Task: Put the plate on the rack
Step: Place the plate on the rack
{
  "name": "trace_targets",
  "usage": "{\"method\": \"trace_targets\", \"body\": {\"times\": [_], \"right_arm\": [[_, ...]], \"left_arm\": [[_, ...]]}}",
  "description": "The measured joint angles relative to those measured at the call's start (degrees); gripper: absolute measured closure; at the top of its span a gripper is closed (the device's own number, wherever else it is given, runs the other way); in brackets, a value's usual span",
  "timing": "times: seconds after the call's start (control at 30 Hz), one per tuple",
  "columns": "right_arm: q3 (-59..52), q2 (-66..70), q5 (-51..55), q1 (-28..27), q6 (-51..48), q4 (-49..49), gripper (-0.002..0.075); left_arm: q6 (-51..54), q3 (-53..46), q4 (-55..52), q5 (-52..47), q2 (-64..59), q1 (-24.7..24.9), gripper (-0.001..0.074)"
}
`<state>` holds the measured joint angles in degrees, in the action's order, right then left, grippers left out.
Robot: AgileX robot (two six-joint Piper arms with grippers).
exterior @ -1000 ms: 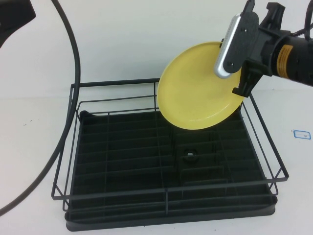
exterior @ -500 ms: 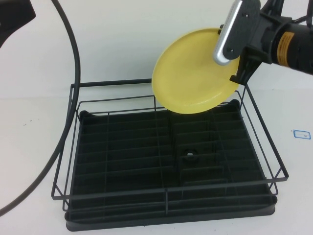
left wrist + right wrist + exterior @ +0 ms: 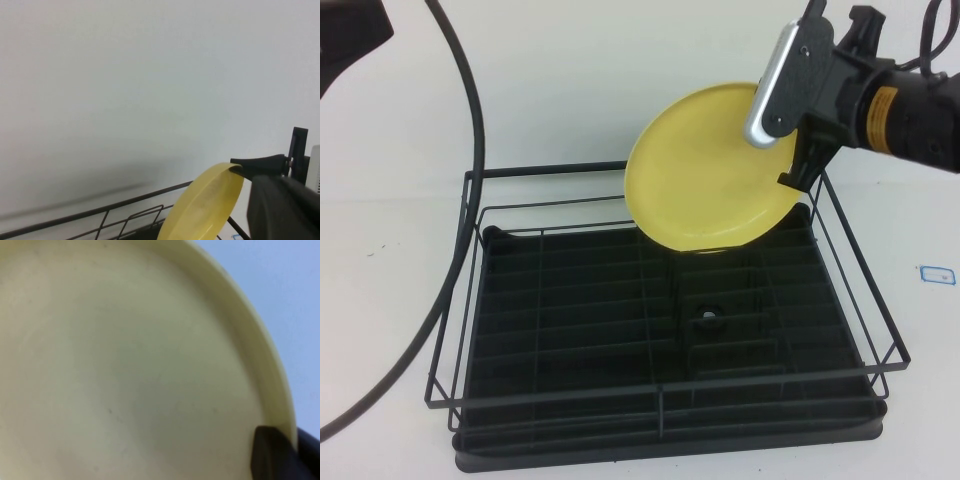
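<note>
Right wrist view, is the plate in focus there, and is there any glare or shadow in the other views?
Right wrist view: plate fills the frame, soft. High view: sharp; glare along the right gripper camera housing; rack dark, little detail. Left wrist view: plate seen edge-on, faint shadow band across the wall; left gripper blurred at the lower right.

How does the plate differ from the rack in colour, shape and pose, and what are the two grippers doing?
The plate is pale yellow; the rack is black. The plate is a solid round disc; the rack is a rectangular wire frame. The plate hangs tilted in the air, pinched at its rim by the right gripper, over the rack's far right; the rack sits flat on the table. The left gripper, shut, is at the lower right of the left wrist view.
</note>
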<state>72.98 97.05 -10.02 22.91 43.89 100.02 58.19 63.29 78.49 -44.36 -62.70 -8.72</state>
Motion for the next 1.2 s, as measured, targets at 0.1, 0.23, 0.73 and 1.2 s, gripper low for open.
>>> {"method": "trace_targets", "body": {"times": [0.1, 0.23, 0.73, 1.2], "right_arm": [[0.0, 0.5, -0.1, 0.0, 0.5, -0.3, 0.0711], [0.0, 1.2, -1.9, 0.0, 1.3, -0.5, 0.0712], [0.0, 1.7, -6.7, 0.0, 7.9, 0.5, 0.0711], [-5.4, 1.7, -4.0, 0.0, 9.0, 0.5, 0.0705]], "left_arm": [[0.0, 0.0, -0.2, 0.0, 0.0, 0.0, 0.0734], [0.0, 0.0, -0.3, 0.0, 0.0, 0.0, 0.0734], [0.0, 0.0, -0.4, -0.1, 0.0, 0.0, 0.0734], [0.0, 0.0, -0.4, 0.0, 0.0, 0.0, 0.0734]]}}
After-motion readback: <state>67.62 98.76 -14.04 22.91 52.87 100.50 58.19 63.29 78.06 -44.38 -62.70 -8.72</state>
